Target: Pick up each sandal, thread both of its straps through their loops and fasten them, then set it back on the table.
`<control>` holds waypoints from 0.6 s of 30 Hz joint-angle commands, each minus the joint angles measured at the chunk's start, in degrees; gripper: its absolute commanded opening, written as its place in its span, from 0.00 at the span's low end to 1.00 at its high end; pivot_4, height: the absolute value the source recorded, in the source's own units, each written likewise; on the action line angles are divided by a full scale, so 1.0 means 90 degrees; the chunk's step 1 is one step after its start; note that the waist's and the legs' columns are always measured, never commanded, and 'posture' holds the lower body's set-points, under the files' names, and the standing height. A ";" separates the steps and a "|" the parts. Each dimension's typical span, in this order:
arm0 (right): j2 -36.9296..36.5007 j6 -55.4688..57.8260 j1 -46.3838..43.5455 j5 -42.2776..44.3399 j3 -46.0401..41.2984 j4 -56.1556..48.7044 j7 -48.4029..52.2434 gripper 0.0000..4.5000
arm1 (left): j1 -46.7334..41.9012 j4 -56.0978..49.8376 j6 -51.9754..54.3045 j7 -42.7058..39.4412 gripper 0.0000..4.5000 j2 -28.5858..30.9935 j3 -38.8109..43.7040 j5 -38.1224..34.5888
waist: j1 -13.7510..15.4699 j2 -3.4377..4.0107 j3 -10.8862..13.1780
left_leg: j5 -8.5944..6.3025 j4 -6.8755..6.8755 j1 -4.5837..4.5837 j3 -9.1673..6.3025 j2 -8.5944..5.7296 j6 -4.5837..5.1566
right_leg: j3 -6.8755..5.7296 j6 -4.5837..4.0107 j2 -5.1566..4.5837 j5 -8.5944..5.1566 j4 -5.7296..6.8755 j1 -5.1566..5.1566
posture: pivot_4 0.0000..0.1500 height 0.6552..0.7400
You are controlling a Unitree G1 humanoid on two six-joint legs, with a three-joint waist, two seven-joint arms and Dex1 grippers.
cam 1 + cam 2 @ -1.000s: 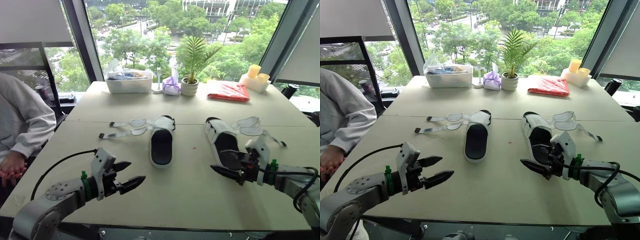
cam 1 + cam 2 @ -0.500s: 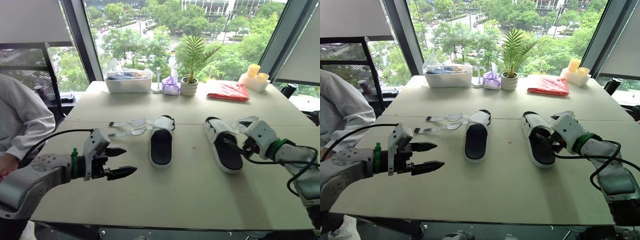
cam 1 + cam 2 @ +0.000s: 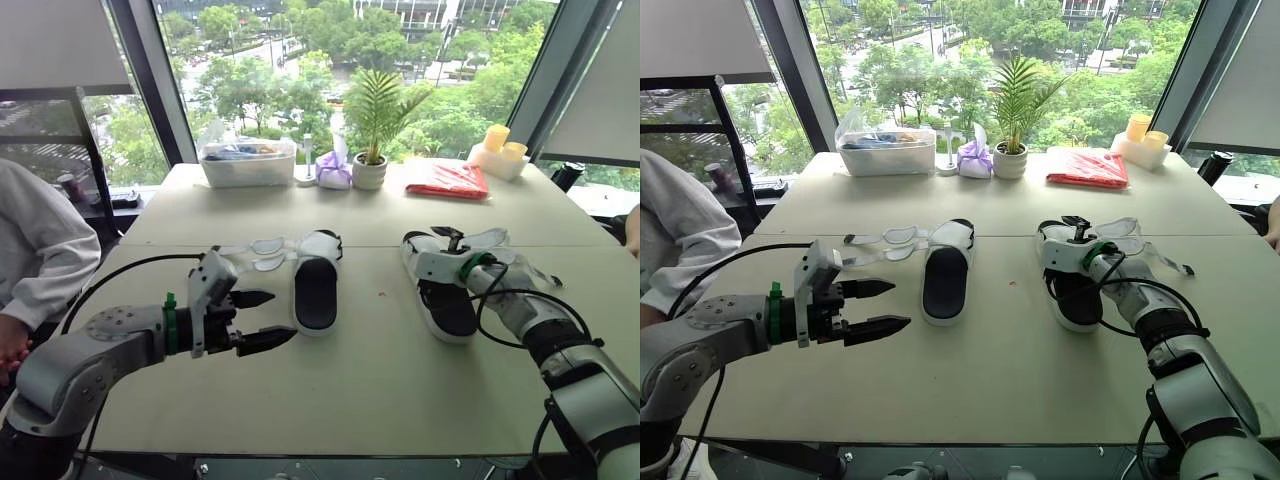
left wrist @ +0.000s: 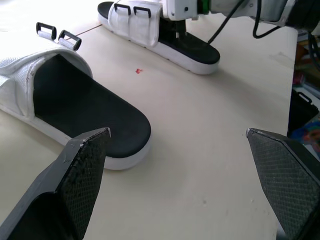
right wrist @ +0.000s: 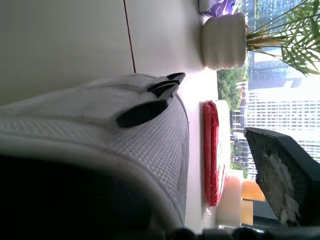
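Observation:
Two white sandals with black footbeds lie side by side on the table. The left sandal [image 3: 318, 290] has its straps [image 3: 255, 247] lying loose toward the left. The right sandal [image 3: 442, 298] has its straps [image 3: 505, 243] spread out to the right. My left gripper [image 3: 256, 320] hovers open just left of the left sandal's near end, nothing between its fingers [image 4: 82, 165]. My right gripper [image 3: 441, 241] is at the right sandal's white upper band [image 5: 125, 135], open, one finger [image 5: 285, 170] outside the band and the other hidden.
A person's grey sleeve [image 3: 40, 250] is at the table's left edge. Along the far edge stand a plastic tub [image 3: 247, 162], a purple bag [image 3: 333, 172], a potted plant [image 3: 369, 170], a red packet [image 3: 455, 180] and yellow cups [image 3: 503, 145].
My right gripper has moved from the right sandal's near end, along its right side, up to its upper band. My left gripper has risen a little, still beside the left sandal. The camera has shifted.

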 commanded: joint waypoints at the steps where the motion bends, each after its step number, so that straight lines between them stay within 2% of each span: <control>1: 0.0059 -0.0174 -0.0313 -0.0155 0.0097 0.0460 -0.0334 0.47 | 0.0109 -0.0364 -0.0042 0.0226 1.00 -0.0097 0.0108 -0.0096 | 0.0000 0.0000 0.0000 | -0.0001 0.0000 0.0000 0.0000 0.0000 -0.0001 | 0.0000 0.0000 0.0000 0.0000 0.0000 0.0000 | 1.00 0.99; 4: 0.0093 -0.0294 -0.0432 -0.0243 0.0217 0.0680 -0.0465 0.15 | 0.0262 -0.0487 -0.0042 0.0344 1.00 -0.0157 0.0188 -0.0160 | -0.0016 0.0000 0.0000 | -0.0001 0.0000 0.0002 0.0000 -0.0001 -0.0003 | 0.0001 0.0001 0.0001 0.0001 -0.0001 0.0003 | 1.00 0.99; 6: 0.0079 -0.0359 -0.0466 -0.0277 0.0265 0.0756 -0.0520 0.00 | 0.0318 -0.0524 -0.0054 0.0372 1.00 -0.0163 0.0199 -0.0170 | -0.0006 0.0000 0.0000 | 0.0001 0.0000 0.0004 -0.0001 -0.0001 -0.0006 | 0.0001 0.0001 0.0003 0.0001 0.0006 0.0002 | 1.00 0.99; 9: -0.0308 -0.1079 -0.0455 -0.0462 0.0369 0.0575 -0.0811 0.00 | 0.0417 -0.0488 -0.0128 0.0349 1.00 -0.0136 0.0222 -0.0140 | -0.0003 0.0002 0.0000 | 0.0001 0.0000 0.0008 -0.0002 -0.0001 -0.0009 | 0.0001 0.0000 0.0004 0.0001 0.0009 0.0004 | 1.00 0.99; 14: -0.1465 -0.4048 -0.0630 -0.1384 0.1044 0.0062 -0.1926 0.00 | 0.0563 -0.0332 -0.0320 0.0232 1.00 -0.0165 0.0091 0.0030 | 0.0004 0.0018 0.0010 | 0.0000 -0.0006 0.0005 -0.0002 -0.0005 -0.0013 | 0.0002 0.0000 0.0004 0.0001 0.0008 -0.0004 | 1.00 0.99; 16: -0.1652 -0.4776 -0.0734 -0.1702 0.1249 0.0026 -0.2289 0.00 | 0.0552 -0.0285 -0.0372 0.0210 1.00 -0.0183 0.0033 0.0081 | -0.0019 0.0019 0.0011 | 0.0005 -0.0018 0.0009 0.0000 -0.0005 -0.0021 | 0.0006 0.0000 0.0005 0.0001 0.0009 -0.0007 | 1.00 0.99; 18: -0.1879 -0.5652 -0.0882 -0.2569 0.1705 -0.0216 -0.3222 0.00 | 0.0437 -0.0147 -0.0435 0.0165 1.00 -0.0253 -0.0074 0.0138 | -0.0059 0.0018 0.0011 | 0.0014 -0.0034 0.0022 0.0001 -0.0004 -0.0033 | 0.0011 -0.0001 0.0009 0.0000 0.0013 -0.0006 | 1.00 0.99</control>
